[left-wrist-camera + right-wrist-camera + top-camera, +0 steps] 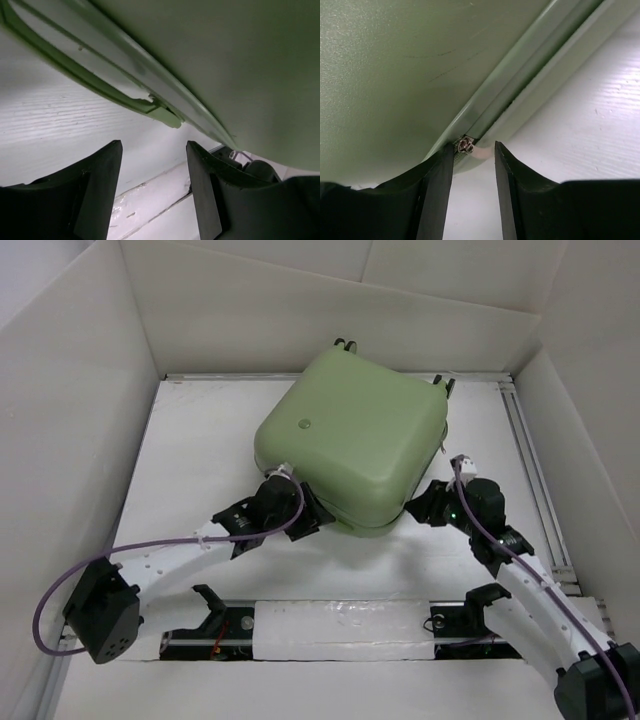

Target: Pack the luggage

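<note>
One luggage [350, 445] and two robot arms. The luggage is pale green and hard-shelled with rounded corners. It is closed and lies flat, turned at an angle, on the far half of a white table [200, 470], with dark wheels [345, 343] at its far edge. The left gripper [153, 147] sits at its near-left edge, fingers apart, holding nothing. The right gripper [474, 147] is at the near-right edge, fingers parted beside a small metal fitting [465, 145] on the seam, gripping nothing. White walls [250, 310] enclose the table

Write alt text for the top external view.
Closed pale green luggage lies flat on a white table, walled in by white panels. The left pincer is at its near-left side, the right pincer at its near-right side.
</note>
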